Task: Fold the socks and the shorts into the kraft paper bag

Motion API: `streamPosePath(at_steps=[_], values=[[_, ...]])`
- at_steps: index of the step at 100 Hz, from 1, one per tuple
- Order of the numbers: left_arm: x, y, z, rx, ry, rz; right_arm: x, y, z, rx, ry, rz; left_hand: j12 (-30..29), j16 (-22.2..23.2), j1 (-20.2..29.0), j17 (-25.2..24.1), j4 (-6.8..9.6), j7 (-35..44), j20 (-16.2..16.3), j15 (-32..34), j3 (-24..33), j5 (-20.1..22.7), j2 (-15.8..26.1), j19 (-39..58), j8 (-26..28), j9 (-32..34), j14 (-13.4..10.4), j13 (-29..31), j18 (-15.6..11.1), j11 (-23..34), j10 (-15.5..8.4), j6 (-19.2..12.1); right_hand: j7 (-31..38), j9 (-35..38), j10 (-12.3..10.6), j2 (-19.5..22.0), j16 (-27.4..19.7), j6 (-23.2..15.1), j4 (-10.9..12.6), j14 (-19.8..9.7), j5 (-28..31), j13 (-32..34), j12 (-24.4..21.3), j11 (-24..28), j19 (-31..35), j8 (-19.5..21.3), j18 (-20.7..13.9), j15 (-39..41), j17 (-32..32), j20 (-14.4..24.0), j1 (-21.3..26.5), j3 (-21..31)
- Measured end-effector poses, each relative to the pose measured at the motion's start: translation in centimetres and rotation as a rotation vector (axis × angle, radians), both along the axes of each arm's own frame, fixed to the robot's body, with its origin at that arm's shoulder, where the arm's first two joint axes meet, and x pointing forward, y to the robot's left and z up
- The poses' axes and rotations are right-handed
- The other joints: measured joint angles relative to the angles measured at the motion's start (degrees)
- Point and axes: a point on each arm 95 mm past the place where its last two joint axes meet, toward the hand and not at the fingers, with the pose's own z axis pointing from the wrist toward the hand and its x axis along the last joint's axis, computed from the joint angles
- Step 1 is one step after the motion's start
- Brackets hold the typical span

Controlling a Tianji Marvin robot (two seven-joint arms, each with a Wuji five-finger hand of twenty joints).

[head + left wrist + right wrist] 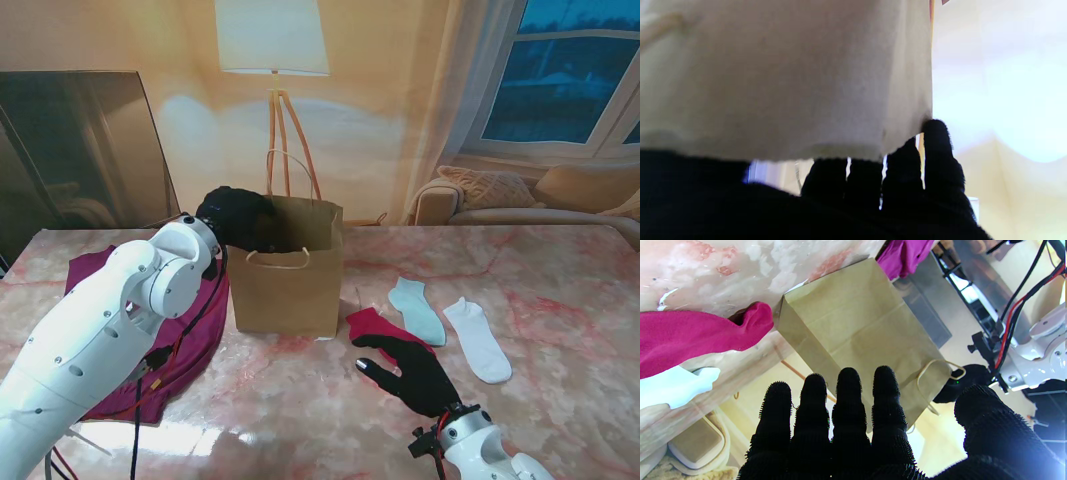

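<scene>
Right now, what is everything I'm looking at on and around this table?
kraft paper bag: one, brown, upright mid-table, mouth open.
shorts: one, magenta, spread flat left of the bag.
red sock: one, just right of the bag, by the right hand.
mint sock: one, pale green, right of the red sock.
white sock: one, right of the mint sock.
floor lamp: one, white shade, behind the table.
left hand: black glove, at the bag's rim.
right hand: black glove, fingers spread, holding nothing.
</scene>
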Motion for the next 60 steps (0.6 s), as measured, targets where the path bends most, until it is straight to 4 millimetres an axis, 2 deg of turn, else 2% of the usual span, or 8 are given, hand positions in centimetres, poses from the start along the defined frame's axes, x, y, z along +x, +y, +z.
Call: streamPosePath(at_steps=[8, 13, 17, 30, 40, 45, 60], values=[[0.07, -0.04, 0.06, 0.001, 0.004, 0.0, 0.01, -0.03, -0.02, 0.0, 0.0, -0.001, -1.5, -1.8, -4.3, -2.5, 0.0, -2.9, -0.1, -0.9, 2.3, -3.0, -0.6, -2.5, -1.2, -3.5, 0.3, -3.6, 0.5, -0.9, 1.4, 1.7, 0.0, 0.0, 0.0, 0.0, 0.0, 0.0, 0.0, 0.0, 0.0, 0.0, 0.0, 0.0, 0.0, 0.0, 0.0, 0.0, 0.0, 0.0, 0.0, 0.0], [0.05, -0.05, 0.02, 0.01, 0.034, 0.009, 0.02, -0.05, -0.02, 0.0, -0.001, -0.002, -2.0, -2.4, -6.2, -4.0, -0.79, -3.9, -1.2, -1.3, 3.4, -5.0, -0.6, -4.6, -1.8, -4.2, 0.7, -5.1, 0.5, -1.3, 1.6, 2.7, 0.0, 0.0, 0.0, 0.0, 0.0, 0.0, 0.0, 0.0, 0.0, 0.0, 0.0, 0.0, 0.0, 0.0, 0.0, 0.0, 0.0, 0.0, 0.0, 0.0], [0.0, -0.06, 0.01, 0.022, 0.063, 0.019, 0.03, -0.1, -0.03, 0.002, -0.004, -0.007, -2.7, -2.7, -7.3, -4.2, -0.8, -4.4, -1.2, -1.5, 4.0, -5.1, -0.6, -4.9, -2.2, -5.3, 0.8, -5.5, 0.6, -1.5, 2.7, 3.5, 0.0, 0.0, 0.0, 0.0, 0.0, 0.0, 0.0, 0.0, 0.0, 0.0, 0.0, 0.0, 0.0, 0.0, 0.0, 0.0, 0.0, 0.0, 0.0, 0.0], [0.0, -0.09, 0.19, 0.029, 0.069, 0.02, 0.07, -0.2, -0.04, 0.001, -0.015, -0.017, -3.5, -3.3, -10.1, -5.6, -0.81, -6.2, -1.9, -1.7, 5.0, -6.5, -1.3, -6.8, -3.3, -8.2, 1.3, -8.6, 0.5, -2.1, 4.1, 5.8, 0.0, 0.0, 0.0, 0.0, 0.0, 0.0, 0.0, 0.0, 0.0, 0.0, 0.0, 0.0, 0.0, 0.0, 0.0, 0.0, -0.1, 0.0, 0.0, 0.0], [0.02, -0.02, 0.22, 0.03, 0.072, 0.022, 0.11, -0.24, -0.07, 0.001, -0.016, -0.02, -4.1, -4.0, -10.1, -6.2, -1.41, -6.8, -2.0, -1.7, 4.9, -6.5, -1.2, -7.7, -3.3, -9.5, 1.3, -9.4, 0.5, -2.1, 4.5, 6.2, 0.0, 0.0, 0.0, 0.0, 0.0, 0.0, 0.0, 0.5, 0.0, 0.0, 0.0, 0.0, 0.0, 0.0, 0.0, 0.0, -0.2, 0.0, 0.0, 0.0], [0.04, 0.05, 0.2, 0.034, 0.075, 0.029, 0.14, -0.26, -0.11, 0.001, -0.016, -0.021, -4.1, -4.0, -10.0, -6.2, -1.42, -6.8, -2.1, -1.7, 3.2, -6.5, 0.5, -7.7, -3.3, -9.5, 1.3, -9.9, 0.5, -2.1, 4.5, 6.2, 0.0, 0.0, 0.0, 0.0, 0.0, 0.0, 0.0, 0.5, 0.0, 0.0, 0.0, 0.0, 0.0, 0.0, 0.0, 0.0, -0.2, 0.0, 0.0, 0.0], [-0.06, 0.46, 0.69, 0.01, 0.009, 0.035, 0.2, -0.29, -0.18, 0.001, -0.016, -0.023, -4.1, -4.0, -7.3, -4.5, -1.44, -6.0, -1.9, -0.9, -0.4, -6.2, 5.0, -5.2, -3.2, -7.2, 1.3, -7.3, -0.9, -1.2, 4.2, 3.4, 0.0, 0.0, 0.0, 0.0, 0.0, 0.0, 0.0, 0.5, 0.7, 0.0, 0.0, 0.0, 0.0, 0.0, 0.0, 0.0, -0.2, 0.0, 0.0, 0.0]])
